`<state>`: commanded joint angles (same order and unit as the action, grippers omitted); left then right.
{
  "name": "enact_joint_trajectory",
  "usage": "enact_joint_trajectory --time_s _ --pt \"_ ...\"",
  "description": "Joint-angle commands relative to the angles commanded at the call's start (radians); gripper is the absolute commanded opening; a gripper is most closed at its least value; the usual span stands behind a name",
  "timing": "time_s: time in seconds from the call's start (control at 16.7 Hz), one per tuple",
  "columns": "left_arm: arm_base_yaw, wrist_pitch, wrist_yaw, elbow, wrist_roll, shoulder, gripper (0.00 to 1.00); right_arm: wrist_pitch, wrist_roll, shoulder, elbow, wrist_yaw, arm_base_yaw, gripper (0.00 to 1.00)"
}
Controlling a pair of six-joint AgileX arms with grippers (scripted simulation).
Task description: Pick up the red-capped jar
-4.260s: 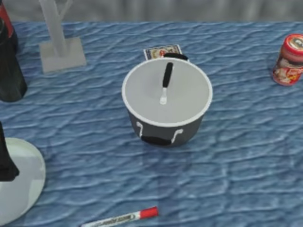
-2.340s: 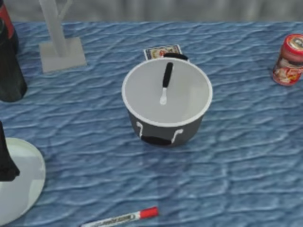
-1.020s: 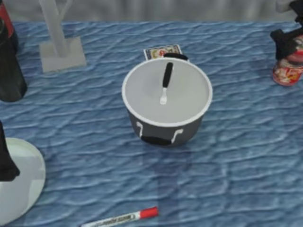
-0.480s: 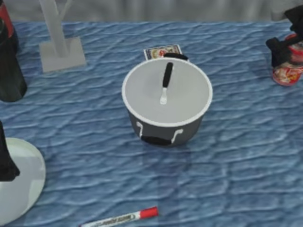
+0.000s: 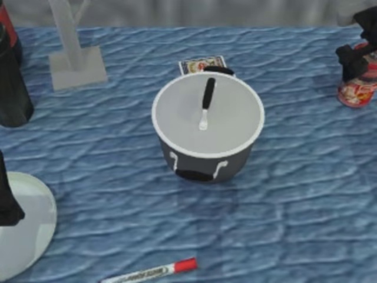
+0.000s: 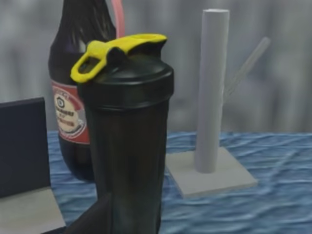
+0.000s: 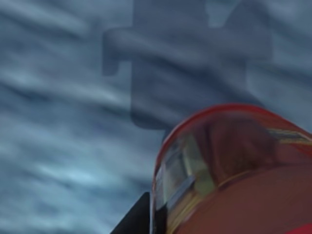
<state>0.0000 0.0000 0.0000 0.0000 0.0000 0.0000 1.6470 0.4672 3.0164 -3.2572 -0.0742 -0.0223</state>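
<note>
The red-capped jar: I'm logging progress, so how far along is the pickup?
Done: the right gripper has reached the red-capped jar at the table's right edge. In hand: it sits over the jar's top; whether the fingers have closed cannot be told. Left: the lift, since the jar looks grounded.

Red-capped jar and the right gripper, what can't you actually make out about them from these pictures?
- Top view: the right gripper covers the top of the red-capped jar; the picture's right edge cuts both off.
- Whether its fingers are open or shut on the jar: cannot tell in any view.
- Right wrist view: the jar fills the near field, blurred; its label is unreadable.
- Left gripper: only partly in view.
</note>
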Motion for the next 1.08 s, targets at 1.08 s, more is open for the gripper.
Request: enact_joint_trajectory --time_s 1.08 --pt "0.000 0.000 0.000 0.000 0.000 0.000 1.00 -0.027 0.001 -0.060 0.066 -0.001 -0.001 0.00"
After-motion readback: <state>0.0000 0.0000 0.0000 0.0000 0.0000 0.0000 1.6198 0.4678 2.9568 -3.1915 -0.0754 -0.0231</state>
